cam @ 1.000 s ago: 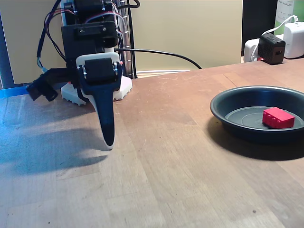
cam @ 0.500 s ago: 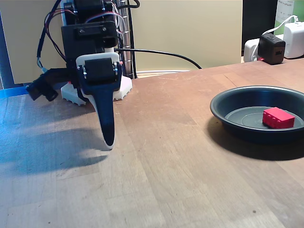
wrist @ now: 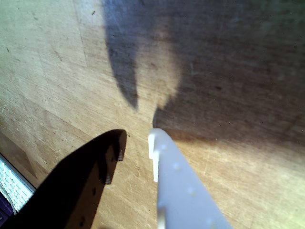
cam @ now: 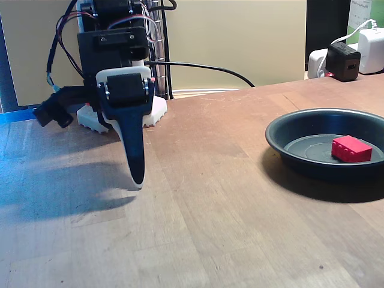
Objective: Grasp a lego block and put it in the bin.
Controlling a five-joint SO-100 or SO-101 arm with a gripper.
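Gripper points straight down at the wooden table in the fixed view, tips hovering just above the boards, nothing between them. The wrist view shows the same gripper from above: a black finger on the left, a white finger on the right, a narrow gap of bare wood between their tips. So it is slightly parted and holding nothing, its shadow falling dark across the table just beyond the tips.

Well away to the gripper's right in the fixed view sits the bin, a shallow dark round dish resting flat on the table. The lego block lies inside it, bright red, studs sideways, on the flat bottom toward the dish's right side. Block and gripper are well apart, with a long stretch of bare wood between them.

Behind the gripper rises the black arm, with coloured wires running up its side, mounted on a white base at the table's back edge. A black cable arcs from the arm toward the right. Far beyond the bin, at the back right, stands a black charger cube beside white adapters.
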